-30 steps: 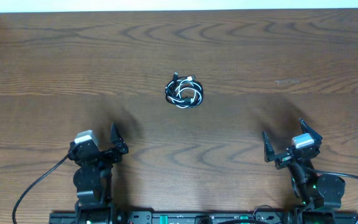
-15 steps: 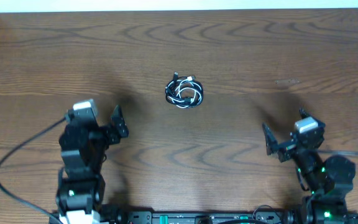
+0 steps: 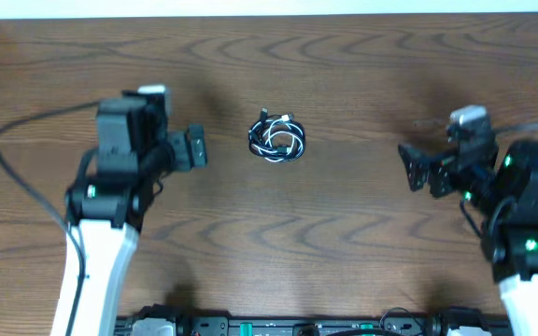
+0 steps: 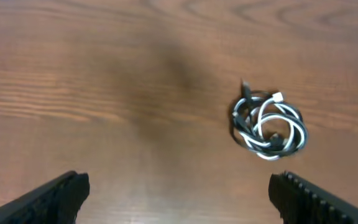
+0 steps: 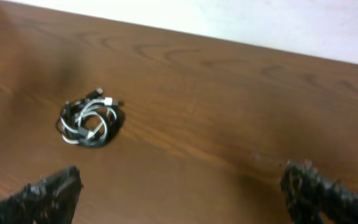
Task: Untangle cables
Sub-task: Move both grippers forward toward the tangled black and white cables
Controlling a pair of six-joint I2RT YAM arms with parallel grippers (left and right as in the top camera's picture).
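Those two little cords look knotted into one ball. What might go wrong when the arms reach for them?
The black and white cables are coiled tightly together, so a pinch may catch both at once and drag the whole bundle. With the left gripper and right gripper on opposite sides, pulling apart may tighten the tangle.

The 2 cables, black and white, lie coiled together on the table, beyond the spread fingers of the left gripper.

The overhead camera looked straight down on the whole counter. Both wrist cameras sat lower at the left and right, aimed inward. All three views shared the coiled cables.
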